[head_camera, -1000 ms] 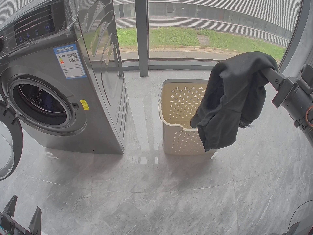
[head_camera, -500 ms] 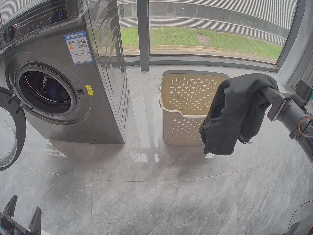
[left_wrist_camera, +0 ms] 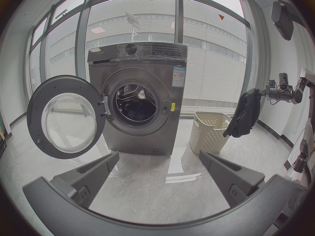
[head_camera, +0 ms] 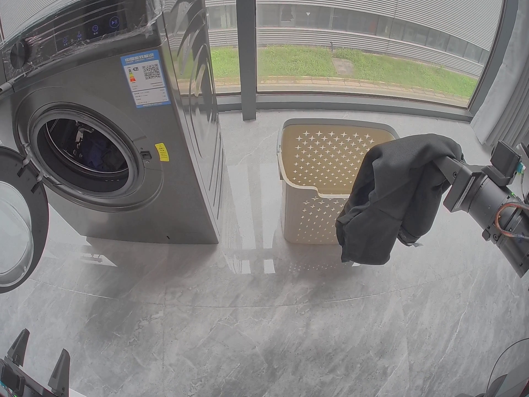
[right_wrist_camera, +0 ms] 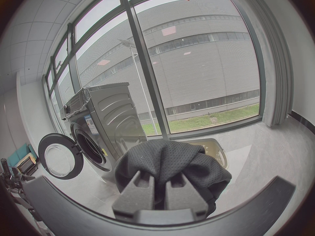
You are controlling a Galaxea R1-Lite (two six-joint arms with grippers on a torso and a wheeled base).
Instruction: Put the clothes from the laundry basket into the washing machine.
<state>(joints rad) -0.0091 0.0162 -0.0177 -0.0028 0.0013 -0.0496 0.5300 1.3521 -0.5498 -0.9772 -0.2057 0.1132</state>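
Note:
A dark grey garment (head_camera: 394, 194) hangs from my right gripper (head_camera: 441, 165), which is shut on its top fold (right_wrist_camera: 167, 161), to the right of the cream laundry basket (head_camera: 317, 216). The basket's inside looks bare. The grey washing machine (head_camera: 104, 122) stands at the left with its round door (head_camera: 16, 221) swung open; dark clothes lie in the drum (head_camera: 88, 150). My left gripper (head_camera: 38, 362) sits low at the front left, open and holding nothing (left_wrist_camera: 157, 163). In the left wrist view the garment (left_wrist_camera: 244, 113) hangs beside the basket (left_wrist_camera: 208, 131).
A large window with a grey upright post (head_camera: 247, 45) runs behind the basket and machine. A curtain (head_camera: 504, 106) hangs at the far right. The polished stone floor (head_camera: 264, 315) lies open between the machine, the basket and me.
The head view has shifted, with machine and basket sliding right in the picture. My right gripper and the hanging garment have dropped lower and now hang to the right of the basket.

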